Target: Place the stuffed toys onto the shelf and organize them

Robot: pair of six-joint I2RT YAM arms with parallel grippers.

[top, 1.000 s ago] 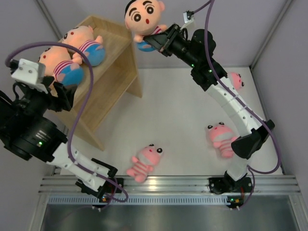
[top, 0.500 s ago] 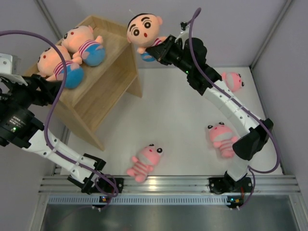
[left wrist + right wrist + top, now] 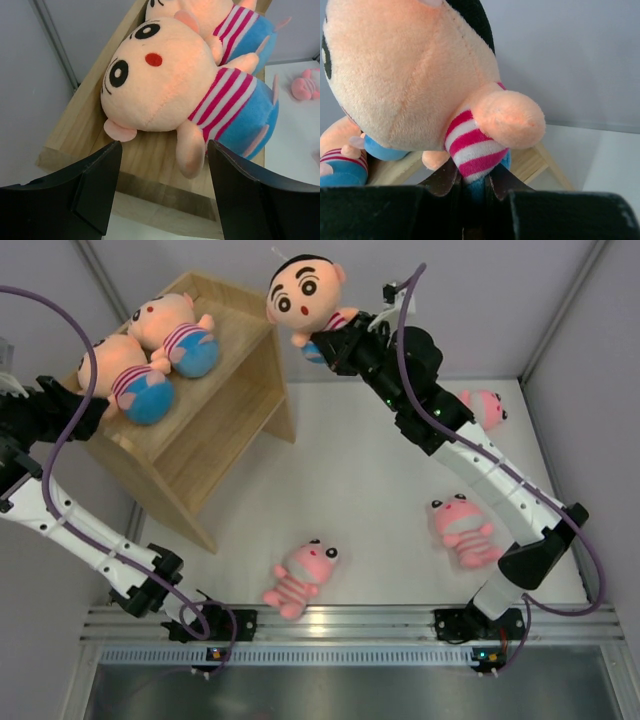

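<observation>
Plain white desk, boxed in by pale grey walls with slim metal posts in the corners. Aluminium rail along the near edge, shiny metal sheet below. Soft, even light.

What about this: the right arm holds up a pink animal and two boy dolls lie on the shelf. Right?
No. The right fingers hold up a boy doll, not a pink animal, as the top view shows. Two boy dolls do lie on the shelf.
</observation>
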